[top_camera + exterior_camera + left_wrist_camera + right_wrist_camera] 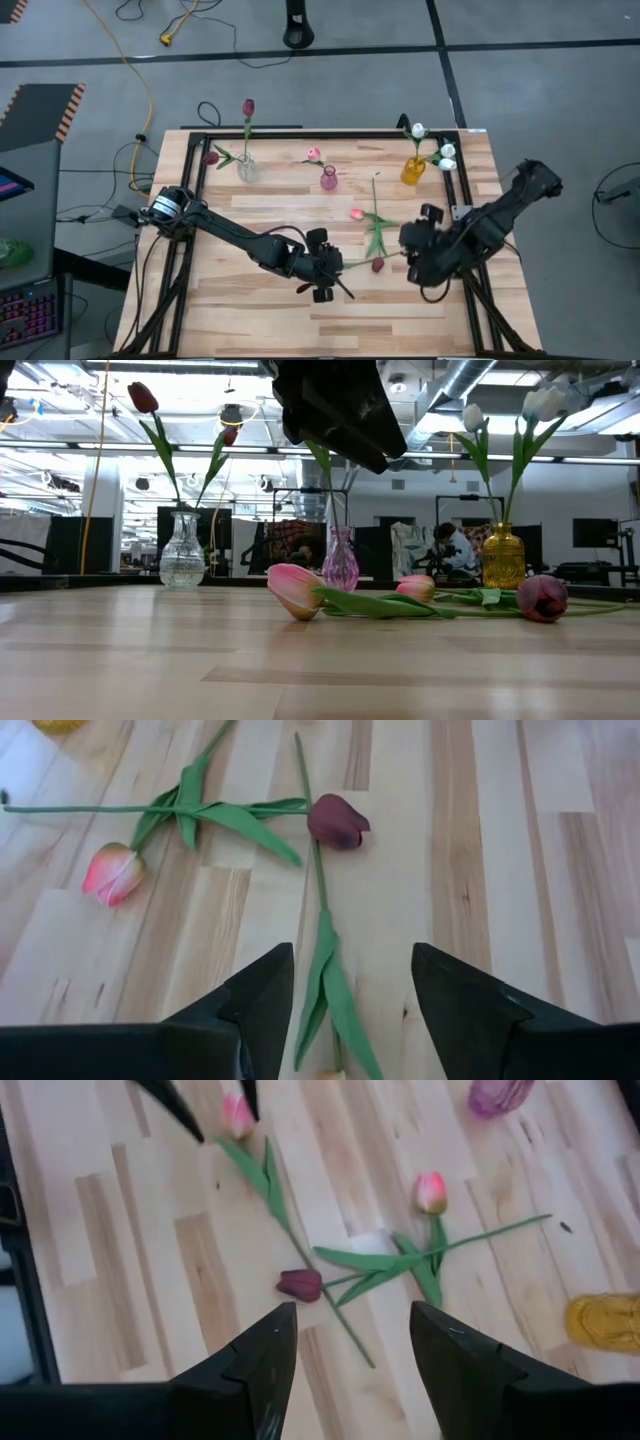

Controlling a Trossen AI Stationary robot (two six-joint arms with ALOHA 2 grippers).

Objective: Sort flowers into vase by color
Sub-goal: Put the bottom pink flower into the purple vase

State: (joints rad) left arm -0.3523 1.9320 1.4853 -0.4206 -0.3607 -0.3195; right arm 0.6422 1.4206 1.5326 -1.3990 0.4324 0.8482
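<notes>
Nearest the low camera, a pink tulip (pixel 297 589) is lying on the table (pixel 250 310) just in front of the purple vase (pixel 340 560), head toward the lens. Using the purple vase as landmark, left to right: the clear vase (pixel 248 168) is standing well to its left, holding a dark red tulip (pixel 248 106). The left gripper (pixel 322 268) is hovering on the near side of the purple vase, fingers spread wide, holding nothing; the pink tulip's stem and leaf are lying between its fingertips in the left wrist view. A second pink tulip (pixel 357 214) and a dark red tulip on the table (pixel 377 264) are lying near-right of the purple vase, stems crossing. The right gripper (pixel 412 262) is further right and moving, fingers also wide and empty. The yellow vase (pixel 414 170) is standing to the right with white tulips (pixel 418 130).

Judging handling: the tulips are looking light, soft, with thin bendy stems, heads easily crushed. Best pinch is probably mid-stem near the leaf, not the head. A thin stem may slip or pivot in the grip.
</notes>
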